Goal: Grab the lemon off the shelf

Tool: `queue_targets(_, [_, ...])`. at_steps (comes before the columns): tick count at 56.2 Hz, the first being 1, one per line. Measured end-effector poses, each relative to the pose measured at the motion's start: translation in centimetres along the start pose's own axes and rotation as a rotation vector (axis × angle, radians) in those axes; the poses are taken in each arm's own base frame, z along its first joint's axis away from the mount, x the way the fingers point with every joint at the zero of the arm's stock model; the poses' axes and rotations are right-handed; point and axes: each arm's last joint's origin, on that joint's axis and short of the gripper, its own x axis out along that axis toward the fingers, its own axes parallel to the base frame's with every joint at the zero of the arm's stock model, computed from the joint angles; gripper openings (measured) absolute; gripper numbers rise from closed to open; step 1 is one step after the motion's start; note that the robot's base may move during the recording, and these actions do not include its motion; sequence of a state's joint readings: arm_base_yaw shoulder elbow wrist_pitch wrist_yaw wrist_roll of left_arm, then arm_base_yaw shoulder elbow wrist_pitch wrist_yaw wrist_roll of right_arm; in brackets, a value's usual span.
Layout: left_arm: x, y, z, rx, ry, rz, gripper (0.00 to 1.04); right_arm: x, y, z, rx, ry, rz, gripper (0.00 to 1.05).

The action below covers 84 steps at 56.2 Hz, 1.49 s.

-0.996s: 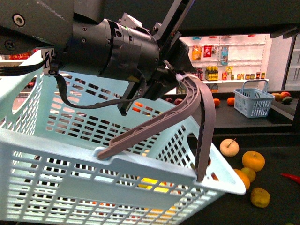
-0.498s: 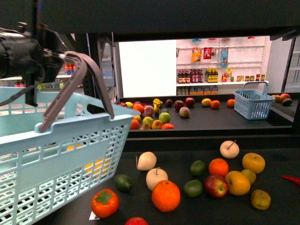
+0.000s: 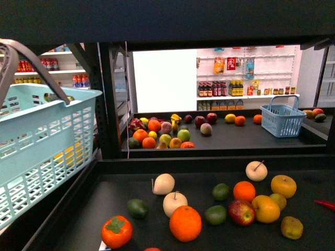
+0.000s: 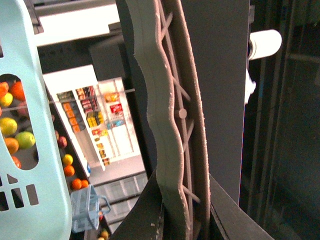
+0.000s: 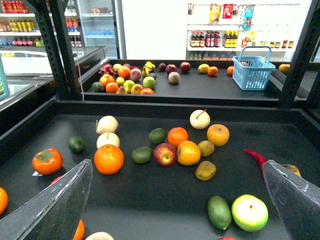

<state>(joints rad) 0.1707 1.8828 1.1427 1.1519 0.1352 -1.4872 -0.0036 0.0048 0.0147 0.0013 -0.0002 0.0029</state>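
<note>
- Now that the pale blue basket has swung from across the front view to its left edge, we log the shelf and both its fruit trays as fully in sight; half a second ago the basket covered the near tray's left part.
- Consequence, in our judgement: the search for the lemon can begin.
- Lemon: we take it to be the yellow oval fruit on the back tray, just beside an orange, well apart from both arms. A yellow shape behind the basket slats cannot be identified.
- Left gripper: clamped on the basket's grey handle, dark fingers pressed to either side; only the left wrist view shows this.
- Right gripper: fingers spread wide, holding nothing, hovering over the near tray; only the right wrist view shows it.
- Front view: neither gripper appears.
</note>
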Motion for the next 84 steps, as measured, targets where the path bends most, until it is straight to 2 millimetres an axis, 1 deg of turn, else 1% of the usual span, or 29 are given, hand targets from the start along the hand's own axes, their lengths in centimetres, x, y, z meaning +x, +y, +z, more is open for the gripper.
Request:
queue_targets(7, [-1.0,1.2,2.5,-0.004,-0.071,-0.017,0.11,0.0,0.0,0.0,0.0,0.0,0.0,1.02])
queue_targets(8, [-1.0,1.3,2.6,-0.003,-0.074,-0.016,0.11,0.0,0.0,0.0,0.0,0.0,0.0,1.02])
queue_targets(9, [-1.3,1.5,3.3,0.002,-0.092,-0.018,0.11,0.0,0.0,0.0,0.0,0.0,0.0,1.02])
queue_targets(12, [-1.7,2.0,4.4,0.011,-0.117,-0.011,0.11,0.0,0.0,0.0,0.0,0.0,0.0,1.02])
queue_targets(25, [-3.2,3.6,8.0,0.029,-0.163,-0.013,0.11,0.0,0.0,0.0,0.0,0.0,0.0,1.02])
queue_targets(28, [-3.5,4.2,8.5,0.025,-0.167,-0.011,0.11,0.0,0.0,0.0,0.0,0.0,0.0,1.02])
queue_targets(35, [-3.8,5.3,9.1,0.018,-0.174,0.007,0.11,0.0,0.0,0.0,0.0,0.0,0.0,1.02])
queue_targets(48, [-4.2,7.1,9.3,0.012,-0.182,0.042,0.11,0.0,0.0,0.0,0.0,0.0,0.0,1.02])
queue_targets(71, [-4.2,7.6,9.3,0.049,-0.169,0.063,0.11,0.0,0.0,0.0,0.0,0.0,0.0,1.02])
queue_targets(73, [-4.2,7.6,9.3,0.051,-0.167,0.069,0.12,0.0,0.0,0.0,0.0,0.0,0.0,1.02])
queue_targets(76, [-4.2,7.7,9.4,0.075,-0.163,0.079,0.24,0.0,0.0,0.0,0.0,0.0,0.0,1.02])
queue_targets(77, [-4.3,7.7,9.4,0.08,-0.162,0.08,0.26,0.0,0.0,0.0,0.0,0.0,0.0,1.02])
queue_targets(80, [-4.3,7.7,9.5,0.097,-0.157,0.082,0.37,0.0,0.0,0.0,0.0,0.0,0.0,1.02])
queue_targets(84, [-4.3,7.7,9.5,0.11,-0.154,0.083,0.48,0.0,0.0,0.0,0.0,0.0,0.0,1.02])
